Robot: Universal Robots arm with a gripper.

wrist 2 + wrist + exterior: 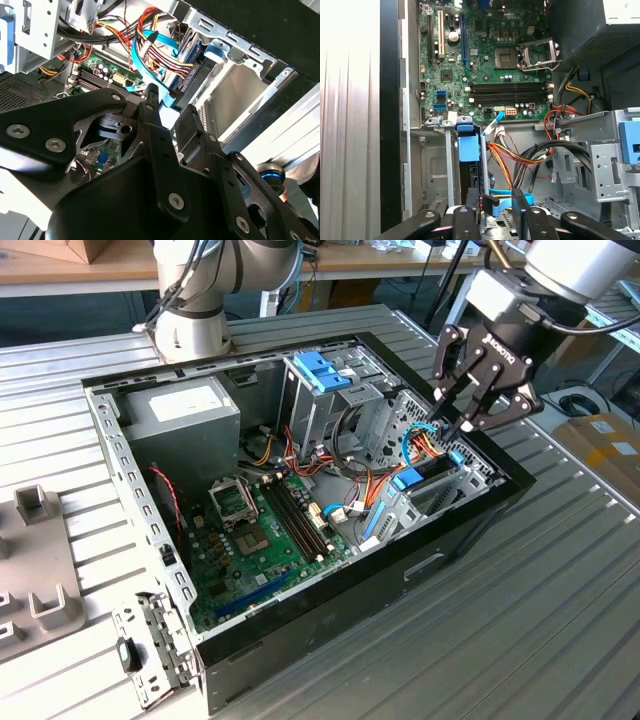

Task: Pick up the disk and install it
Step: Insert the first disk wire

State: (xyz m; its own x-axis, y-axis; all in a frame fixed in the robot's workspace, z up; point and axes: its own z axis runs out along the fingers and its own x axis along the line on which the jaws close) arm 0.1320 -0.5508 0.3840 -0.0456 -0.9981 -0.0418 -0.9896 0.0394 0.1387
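The disk (425,474) stands on edge in the drive bay at the case corner on the exterior view's right, its blue carrier frame (408,479) on top. In the first wrist view the blue frame (469,146) caps the dark disk edge (470,176) in its metal slot. My gripper (457,423) hovers just above that bay, open, with nothing held. Its black fingers (465,220) straddle a blue cable (501,205) beside the disk. In the second wrist view the gripper (167,107) points into the bay, near the frame's blue end (216,52).
The open computer case (330,595) lies on a ribbed metal table (520,620). Inside are the green motherboard (255,540), a grey power supply box (180,410), a drive cage with a blue latch (320,370) and coloured cables (375,485). Grey fixtures (40,580) sit at the exterior view's left.
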